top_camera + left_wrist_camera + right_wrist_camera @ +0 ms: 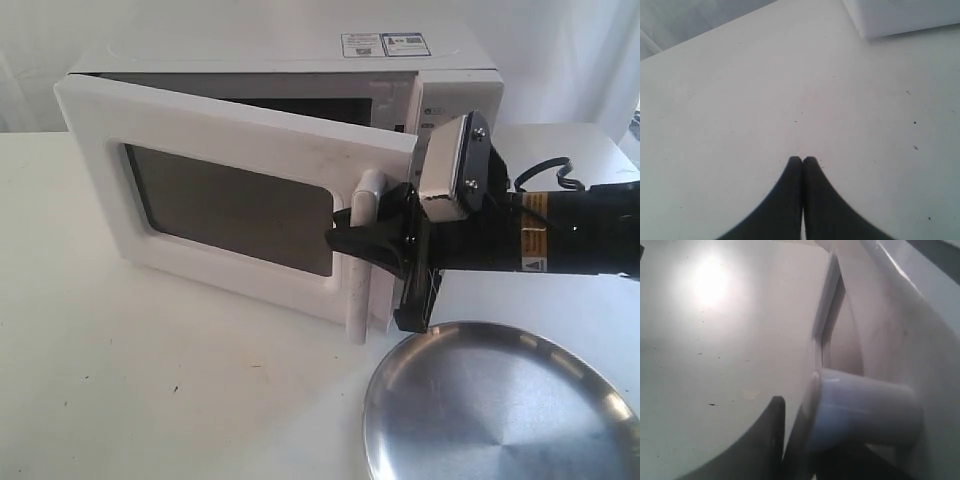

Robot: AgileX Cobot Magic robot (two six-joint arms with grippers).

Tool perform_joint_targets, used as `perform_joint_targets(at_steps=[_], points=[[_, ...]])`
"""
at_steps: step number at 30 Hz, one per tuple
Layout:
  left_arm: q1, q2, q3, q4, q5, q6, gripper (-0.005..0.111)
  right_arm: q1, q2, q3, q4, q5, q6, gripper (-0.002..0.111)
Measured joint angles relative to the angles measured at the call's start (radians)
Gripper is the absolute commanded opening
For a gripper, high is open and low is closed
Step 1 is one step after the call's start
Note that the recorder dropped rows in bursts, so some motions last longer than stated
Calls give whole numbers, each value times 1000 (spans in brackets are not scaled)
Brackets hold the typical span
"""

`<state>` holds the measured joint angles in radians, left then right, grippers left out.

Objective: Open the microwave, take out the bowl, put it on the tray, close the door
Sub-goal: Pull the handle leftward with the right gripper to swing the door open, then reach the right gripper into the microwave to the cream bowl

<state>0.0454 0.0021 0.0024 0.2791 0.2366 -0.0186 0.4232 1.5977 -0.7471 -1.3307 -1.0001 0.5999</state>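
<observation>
You have a plain white table [150, 400] filling the foreground, slightly glossy and unevenly lit. Behind it hangs a white cloth backdrop [560, 50] with soft folds, closing off your view of the room. In your left wrist view, small dark specks [914, 122] dot the tabletop. In your right wrist view, a bright glare [710, 282] sits on that surface.

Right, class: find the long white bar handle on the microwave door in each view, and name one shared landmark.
Exterior view: the long white bar handle stands upright at the white door's free edge, held by the right hand.
Left wrist view: not in it.
Right wrist view: it runs away from the camera, close up.
Shared landmark: the white tabletop, in all three.
</observation>
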Motion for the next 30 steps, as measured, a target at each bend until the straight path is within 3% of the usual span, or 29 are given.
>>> perform_joint_targets(at_steps=[5, 7, 13, 22, 26, 30], points=[[0, 0, 0, 0, 0, 0, 0, 6, -54, 0, -94, 48, 94, 33], [0, 0, 0, 0, 0, 0, 0, 8, -84, -2, -175, 53, 166, 37], [0, 0, 0, 0, 0, 0, 0, 12, -146, -21, -348, 71, 367, 37], [0, 0, 0, 0, 0, 0, 0, 12, -207, -11, -426, -25, 774, 37], [0, 0, 0, 0, 0, 0, 0, 39, -258, 20, -422, -184, 841, 37], [0, 0, 0, 0, 0, 0, 0, 86, -309, 48, -422, -196, 854, 37]])
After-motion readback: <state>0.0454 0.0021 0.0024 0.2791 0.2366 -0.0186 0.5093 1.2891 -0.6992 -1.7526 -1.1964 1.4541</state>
